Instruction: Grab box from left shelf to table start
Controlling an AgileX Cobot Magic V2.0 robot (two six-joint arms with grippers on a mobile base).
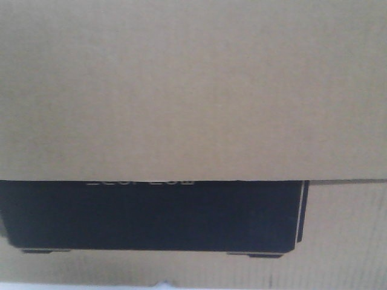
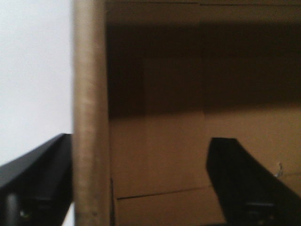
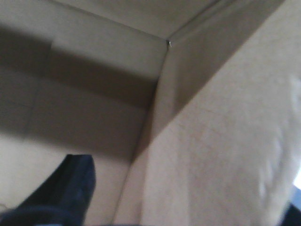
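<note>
The tan cardboard box (image 1: 193,90) fills the front view, and its black printed panel (image 1: 151,217) with faint white lettering sits low in the frame. In the left wrist view my left gripper (image 2: 141,141) stands open astride a box wall (image 2: 90,113). One of its fingers (image 2: 42,174) is outside the wall, and the other is well apart from the wall inside the box. My right gripper (image 3: 188,183) straddles another box wall (image 3: 221,141). Its inner finger (image 3: 70,188) hangs clear of the cardboard, while the outer one is barely visible. The left shelf is out of view.
A plain white surface (image 2: 33,70) shows outside the box wall in the left wrist view. I cannot tell whether it is the table. Inside the box, a bare cardboard floor seam (image 2: 160,193) and a corner (image 3: 168,43) are visible.
</note>
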